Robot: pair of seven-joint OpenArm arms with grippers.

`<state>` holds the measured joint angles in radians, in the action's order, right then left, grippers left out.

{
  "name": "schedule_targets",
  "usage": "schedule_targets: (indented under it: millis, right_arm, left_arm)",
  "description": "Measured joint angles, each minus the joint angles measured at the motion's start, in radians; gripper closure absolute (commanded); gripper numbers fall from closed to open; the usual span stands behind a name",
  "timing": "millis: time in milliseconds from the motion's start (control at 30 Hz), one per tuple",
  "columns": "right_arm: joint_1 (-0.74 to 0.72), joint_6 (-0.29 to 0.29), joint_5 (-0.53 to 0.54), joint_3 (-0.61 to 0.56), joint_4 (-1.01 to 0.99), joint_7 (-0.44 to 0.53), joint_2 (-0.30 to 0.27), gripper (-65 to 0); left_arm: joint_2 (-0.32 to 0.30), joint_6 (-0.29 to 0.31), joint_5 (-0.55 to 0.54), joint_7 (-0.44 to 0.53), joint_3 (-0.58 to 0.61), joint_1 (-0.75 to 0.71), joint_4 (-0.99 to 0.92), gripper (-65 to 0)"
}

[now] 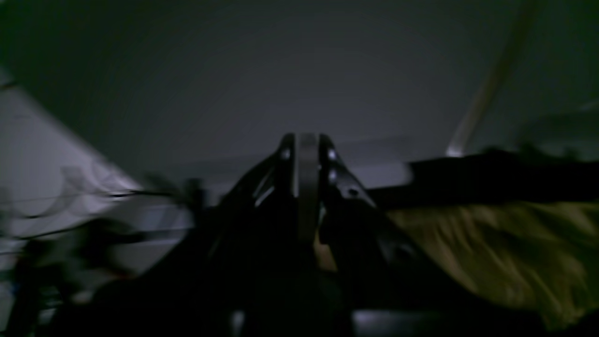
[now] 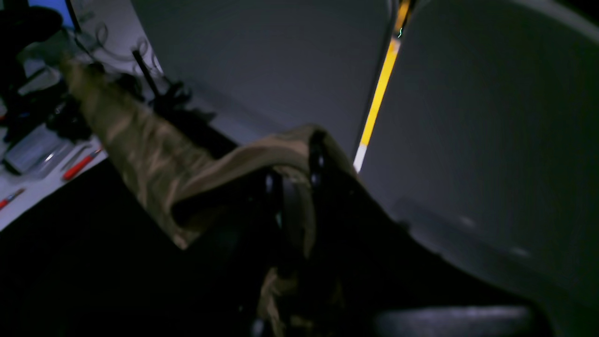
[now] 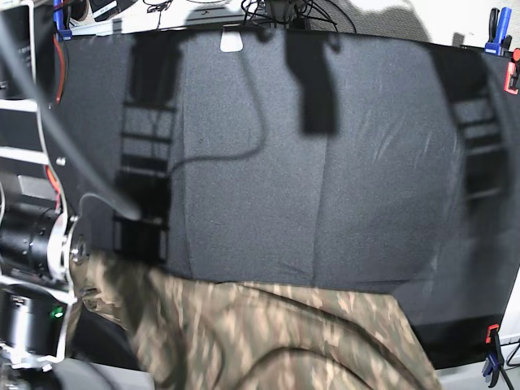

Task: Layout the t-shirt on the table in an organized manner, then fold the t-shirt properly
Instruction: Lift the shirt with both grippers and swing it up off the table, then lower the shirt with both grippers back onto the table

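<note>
T-shirt (image 3: 268,337) hangs stretched side to side across the worktop's (image 3: 325,162) near edge, right fingers (image 2: 292,182) pinching one end and left fingers (image 1: 306,187) pressed shut at the other, apparently gripping cloth.

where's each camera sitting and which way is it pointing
Left wrist: on the left arm, looking along the shut left gripper towards a blurred wall, t-shirt at its right.
Right wrist: on the right arm, looking along the right gripper, shut on the t-shirt.
Base: high at the robot's body, looking down on the table; an arm joint shows at left.
All three share the t-shirt.
</note>
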<state>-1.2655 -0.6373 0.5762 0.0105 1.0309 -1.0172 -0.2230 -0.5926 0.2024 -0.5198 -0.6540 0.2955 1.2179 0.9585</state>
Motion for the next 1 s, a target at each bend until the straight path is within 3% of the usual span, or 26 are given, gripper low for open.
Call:
schedule_targets:
  millis: [200,333,400,500,633,733,1000]
  right_arm:
    - [0.008,-0.003,0.0,0.086,0.009,0.037,0.004,0.0]
    - [0.005,-0.027,0.0,0.145,0.01,-0.013,-0.004,0.0]
    - [0.005,-0.031,-0.005,0.156,0.013,-0.047,-0.004,0.0]
    - [0.011,-0.037,-0.019,0.156,0.053,-0.047,0.004,0.0]
    - [0.088,-0.041,-0.08,0.162,0.146,0.006,-0.002,0.0]
    - [0.201,-0.044,-0.166,0.161,0.181,-0.042,-0.002,0.0]
    - [0.364,-0.044,-0.174,0.162,0.293,-0.04,-0.031,0.0]
  left_arm:
    - [-0.041,0.005,-0.033,-0.033,0.0,0.055,0.059,0.0]
    - [-0.048,0.016,-0.044,-0.098,0.0,0.045,0.095,0.0]
    - [-0.048,0.054,-0.082,-0.136,0.0,0.046,0.117,0.0]
    - [-0.045,0.066,-0.111,-0.138,0.0,0.019,0.146,0.0]
    - [-0.039,0.069,-0.106,-0.14,0.0,-0.127,0.154,0.0]
    - [-0.027,0.088,-0.103,-0.135,0.001,-0.247,0.152,0.0]
    - [0.07,0.124,-0.107,-0.109,0.002,-0.515,0.153,0.0]
